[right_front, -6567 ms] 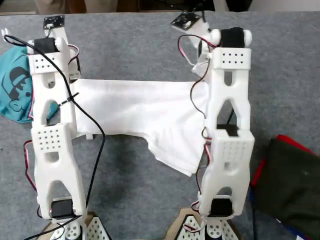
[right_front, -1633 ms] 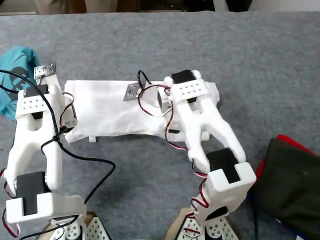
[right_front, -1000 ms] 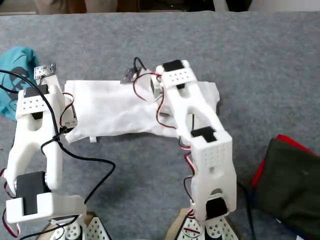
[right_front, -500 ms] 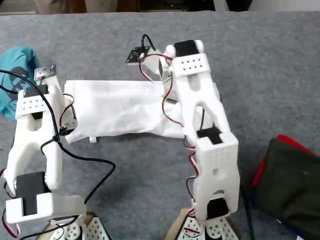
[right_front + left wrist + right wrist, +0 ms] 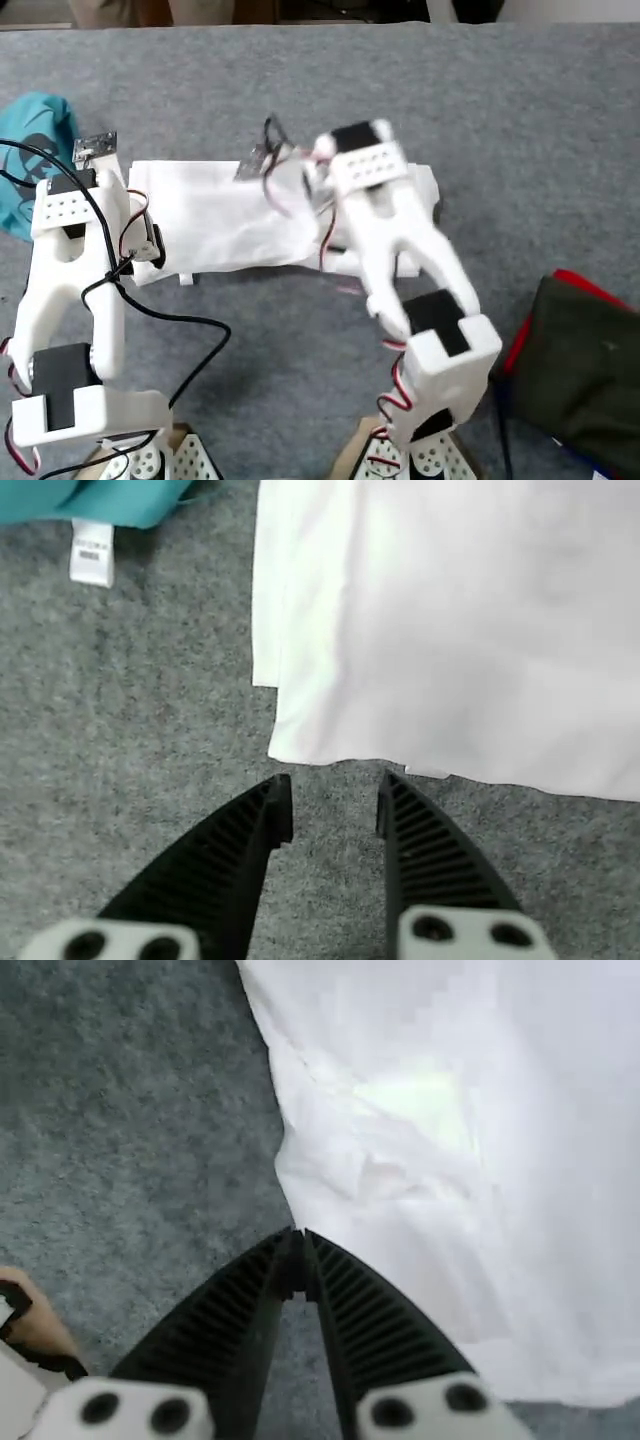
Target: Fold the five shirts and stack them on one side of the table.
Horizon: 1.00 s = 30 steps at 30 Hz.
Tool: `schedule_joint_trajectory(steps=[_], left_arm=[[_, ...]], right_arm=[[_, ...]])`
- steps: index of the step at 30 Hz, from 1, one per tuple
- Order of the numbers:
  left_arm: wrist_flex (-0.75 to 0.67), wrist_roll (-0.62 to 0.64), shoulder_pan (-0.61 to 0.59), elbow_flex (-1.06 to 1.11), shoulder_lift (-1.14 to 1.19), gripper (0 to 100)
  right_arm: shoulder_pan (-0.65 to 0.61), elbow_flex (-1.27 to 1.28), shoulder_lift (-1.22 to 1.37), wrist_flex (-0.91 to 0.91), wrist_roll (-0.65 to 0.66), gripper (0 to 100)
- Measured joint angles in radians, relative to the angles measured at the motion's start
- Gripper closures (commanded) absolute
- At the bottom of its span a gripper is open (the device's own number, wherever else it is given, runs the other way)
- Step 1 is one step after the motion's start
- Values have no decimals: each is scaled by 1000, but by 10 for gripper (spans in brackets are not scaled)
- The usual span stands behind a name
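- White shirt (image 5: 225, 215), folded into a long band, flat on the grey table cover (image 5: 520, 110), between the two arms.
- Just beside one short end of the white shirt, left gripper (image 5: 333, 798), low over the cover. Jaws open by a narrow gap, nothing between them, tips just off the hem.
- At a long edge of the white shirt, near its middle, right gripper (image 5: 299, 1248). Jaws closed, tips pressed together right at the cloth's border. Cannot tell whether a bit of cloth is caught there.
- Small wrinkled patch in the white shirt, close to the right gripper's tips. Rest of the cloth mostly smooth.
- Past the white shirt's end on the left arm's side, apart from it, teal shirt (image 5: 32, 170) with a dark print, bunched up. Its white label (image 5: 91, 552) lying on the cover, near the corner of the white shirt.
- Well apart from the white shirt on the right arm's side, dark green garment (image 5: 585, 360) with a red edge under it, at the border of the high view.
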Motion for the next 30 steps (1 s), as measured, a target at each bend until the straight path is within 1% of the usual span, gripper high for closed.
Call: schedule_joint_trajectory(steps=[3,6,12,16,17,19,20,22,26,30], left_arm=[[0,0,0,0,0,843],[0,0,0,0,0,843],[0,0,0,0,0,842],[0,0,0,0,0,836],[0,0,0,0,0,823],[0,0,0,0,0,765],[5,0,0,-6,0,742],[34,-14,-11,-40,0,745],[94,-95,-54,-163,6,747],[157,-160,-109,-342,135,747]], right_arm=[[-14,35,2,-114,-23,994],[-14,25,49,-173,-26,994],[15,-123,190,-180,-28,994],[14,-160,241,-172,-28,994],[18,-160,244,-169,-28,994],[26,-169,242,-155,-29,994],[28,-170,239,-138,-31,994],[37,-170,215,-112,-31,994],[61,-172,74,-63,-31,994],[101,-172,-68,-5,-18,994]])
